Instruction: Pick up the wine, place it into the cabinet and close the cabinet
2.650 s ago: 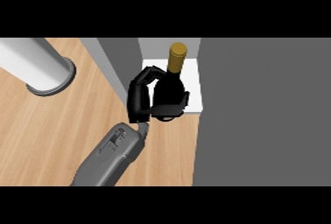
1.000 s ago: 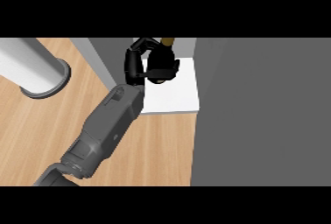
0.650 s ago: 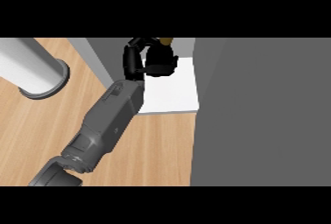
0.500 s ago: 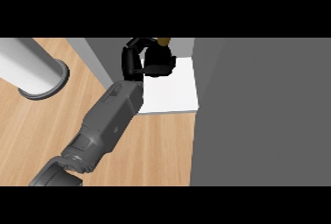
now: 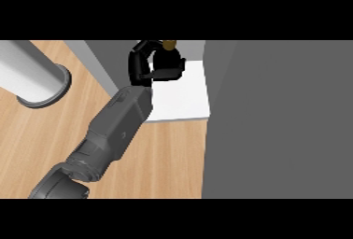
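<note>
At the far left of the frame, in the upper corner, a pale grey cylinder (image 5: pixel 27 74) stands on a round flared base, planted on the wooden counter (image 5: pixel 165 158). The counter's light planks fill the lower left and run toward the middle.

Moving right, a grey forearm (image 5: pixel 114 128) comes up from the bottom left corner and slants toward the top centre. I cannot tell from here whether it is the left arm or the right one. It crosses the wood and ends just at the near corner of a white shelf (image 5: pixel 183 98), a flat pale panel lying in the upper middle of the frame between a grey wall on its left and a big grey panel on its right.

At the top centre, the black hand (image 5: pixel 160 64) sits over the far end of that white shelf. Its fingers and thumb are curled round the wine bottle (image 5: pixel 168 45), gripping it, and the hand hides part of it. The gold top and black body of the bottle show above the front finger, the top right against the upper edge of the scene. The bottle looks upright and is well inside the shelf space, toward its back.

The whole right side of the frame is taken by the large flat grey cabinet door (image 5: pixel 276 121), its left edge running straight down beside the white shelf and on past the counter.
</note>
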`<state>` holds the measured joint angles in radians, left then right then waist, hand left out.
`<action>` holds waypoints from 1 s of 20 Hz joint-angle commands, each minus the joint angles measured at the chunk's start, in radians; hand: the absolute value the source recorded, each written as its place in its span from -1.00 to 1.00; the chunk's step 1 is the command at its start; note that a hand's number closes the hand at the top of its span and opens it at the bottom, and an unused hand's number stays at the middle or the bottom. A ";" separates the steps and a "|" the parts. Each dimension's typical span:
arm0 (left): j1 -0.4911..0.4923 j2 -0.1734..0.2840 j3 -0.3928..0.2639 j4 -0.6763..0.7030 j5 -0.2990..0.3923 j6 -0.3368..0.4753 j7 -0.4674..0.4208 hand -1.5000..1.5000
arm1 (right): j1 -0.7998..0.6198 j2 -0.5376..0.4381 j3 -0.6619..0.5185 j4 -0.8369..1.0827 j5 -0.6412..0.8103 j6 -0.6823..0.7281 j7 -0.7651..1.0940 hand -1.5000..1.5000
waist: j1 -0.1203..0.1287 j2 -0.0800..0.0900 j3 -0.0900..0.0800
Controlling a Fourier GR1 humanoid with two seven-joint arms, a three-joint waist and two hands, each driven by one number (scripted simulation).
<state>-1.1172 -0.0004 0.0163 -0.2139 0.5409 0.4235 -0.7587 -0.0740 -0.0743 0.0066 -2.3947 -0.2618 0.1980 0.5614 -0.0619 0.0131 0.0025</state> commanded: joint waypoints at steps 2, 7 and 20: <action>0.014 0.000 0.017 0.050 0.010 0.002 -0.025 1.00 | 0.007 -0.012 -0.020 -0.109 -0.054 -0.027 0.063 -1.00 | 0.002 0.002 -0.003; 0.022 0.019 0.013 0.089 -0.023 0.025 -0.026 -1.00 | 0.039 -0.024 -0.026 -0.103 -0.047 -0.004 0.047 -1.00 | 0.007 0.002 -0.003; 0.001 0.018 -0.010 0.151 -0.082 0.098 -0.005 -1.00 | 0.004 -0.004 0.013 -0.036 -0.011 -0.012 0.001 -1.00 | -0.008 0.012 -0.003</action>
<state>-1.1332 0.0025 0.0138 -0.0885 0.4756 0.5083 -0.7662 -0.0867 -0.0843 0.0151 -2.3923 -0.2569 0.1885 0.5550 -0.0724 0.0192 0.0024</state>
